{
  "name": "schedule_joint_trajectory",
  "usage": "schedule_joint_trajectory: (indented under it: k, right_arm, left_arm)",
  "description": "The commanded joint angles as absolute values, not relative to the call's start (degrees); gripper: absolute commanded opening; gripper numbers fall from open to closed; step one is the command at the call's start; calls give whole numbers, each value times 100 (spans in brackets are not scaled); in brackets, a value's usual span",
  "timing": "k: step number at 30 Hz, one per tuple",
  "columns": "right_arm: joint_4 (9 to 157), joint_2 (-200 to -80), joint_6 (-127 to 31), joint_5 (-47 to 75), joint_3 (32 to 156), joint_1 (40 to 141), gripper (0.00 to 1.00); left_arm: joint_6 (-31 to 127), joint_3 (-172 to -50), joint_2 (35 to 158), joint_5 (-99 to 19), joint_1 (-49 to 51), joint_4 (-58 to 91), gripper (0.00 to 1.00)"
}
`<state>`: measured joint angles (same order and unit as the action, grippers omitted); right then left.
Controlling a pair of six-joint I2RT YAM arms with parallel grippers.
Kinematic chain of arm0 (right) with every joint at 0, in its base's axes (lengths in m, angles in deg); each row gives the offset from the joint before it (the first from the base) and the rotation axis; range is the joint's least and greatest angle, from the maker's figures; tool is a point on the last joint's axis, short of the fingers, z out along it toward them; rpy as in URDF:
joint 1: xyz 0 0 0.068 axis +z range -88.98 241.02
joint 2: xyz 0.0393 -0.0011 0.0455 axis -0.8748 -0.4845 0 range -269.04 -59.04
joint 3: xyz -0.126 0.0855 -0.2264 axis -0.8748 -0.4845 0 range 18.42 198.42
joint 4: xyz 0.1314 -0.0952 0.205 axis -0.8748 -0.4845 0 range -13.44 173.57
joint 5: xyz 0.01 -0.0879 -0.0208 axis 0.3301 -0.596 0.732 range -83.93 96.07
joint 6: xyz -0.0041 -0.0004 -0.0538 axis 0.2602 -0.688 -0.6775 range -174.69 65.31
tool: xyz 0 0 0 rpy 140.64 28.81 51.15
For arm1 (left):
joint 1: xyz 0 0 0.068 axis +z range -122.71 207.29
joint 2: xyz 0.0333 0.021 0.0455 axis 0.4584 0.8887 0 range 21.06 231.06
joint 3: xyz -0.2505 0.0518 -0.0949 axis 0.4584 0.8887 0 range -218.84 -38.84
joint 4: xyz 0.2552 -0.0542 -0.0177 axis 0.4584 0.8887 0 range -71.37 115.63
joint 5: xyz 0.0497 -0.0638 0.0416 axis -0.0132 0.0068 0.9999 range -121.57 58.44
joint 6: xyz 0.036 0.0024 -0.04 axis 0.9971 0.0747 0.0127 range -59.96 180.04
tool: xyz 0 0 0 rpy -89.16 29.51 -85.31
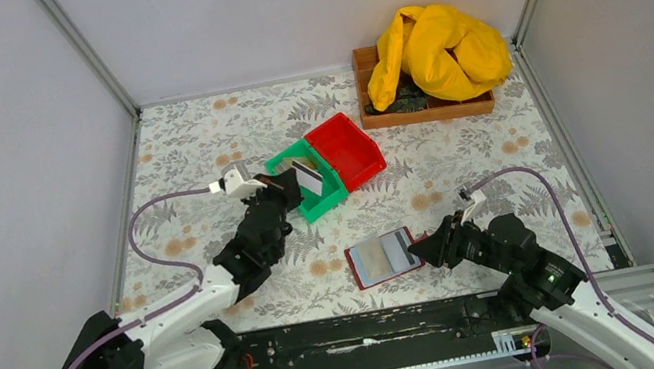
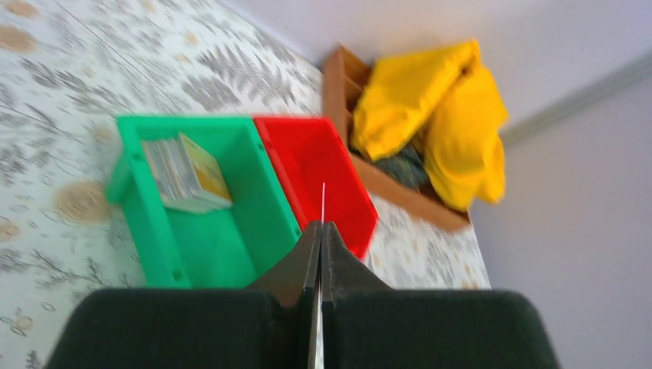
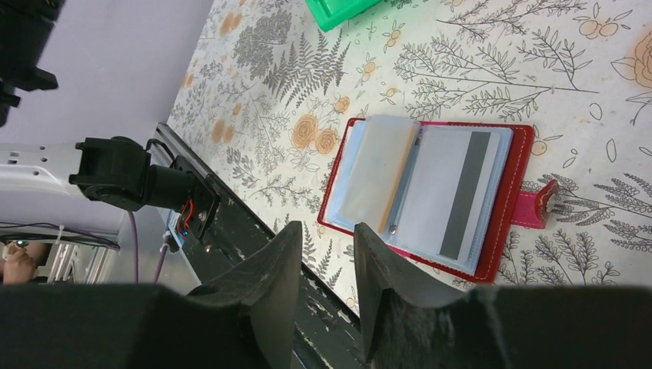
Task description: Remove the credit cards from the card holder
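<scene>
Top external: left tool (image 1: 291,187) holds credit card (image 1: 308,178) over green bin (image 1: 325,207).

The yellow cloth (image 1: 436,48) hides most of what lies in the wooden tray (image 1: 422,113). The card (image 2: 323,200) in the left gripper (image 2: 321,225) shows only its thin edge, blurred.

White-and-black left arm (image 1: 185,313) and right arm (image 1: 581,310) carry purple cables (image 1: 133,237).

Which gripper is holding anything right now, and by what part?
The left gripper pinches a thin card by one end, seen edge-on. The right gripper is open, holding nothing.
</scene>
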<state>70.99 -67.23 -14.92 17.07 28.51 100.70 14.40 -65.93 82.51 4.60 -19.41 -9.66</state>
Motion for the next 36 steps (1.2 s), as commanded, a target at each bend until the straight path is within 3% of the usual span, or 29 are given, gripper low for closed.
schedule_joint_trajectory:
  k: [1,10,16,18,27,33,36]
  right_arm:
    - [7476,-6874,-1652,1660,2899,10048,38]
    - [7643,-7067,-1679,1796,2797,10045,38]
    - [7708,-7076,-1660,1895,2736,10048,38]
    - [7740,-7104,-1655,1904,2715,10047,38]
    - [8004,-7238,-1582,1943,2535,10048,37]
    - [8098,-7345,-1694,1982,2533,10044,37]
    - [8175,-7330,-1712,2043,2491,10048,37]
  left_arm:
    - [1574,-7146,8757,2703,-1869,-1004,0]
    - [1808,-7280,10061,4155,-1870,-2634,0]
    - [3735,-7134,11246,4143,-1877,-5848,0]
    - [4103,-7270,11537,4174,-1885,-6309,0]
    - [3898,-7803,12216,4113,-1811,-5913,0]
    - [1138,-8260,12078,2922,-1240,-2862,0]
    - [763,-8180,12090,2587,-1017,-2751,0]
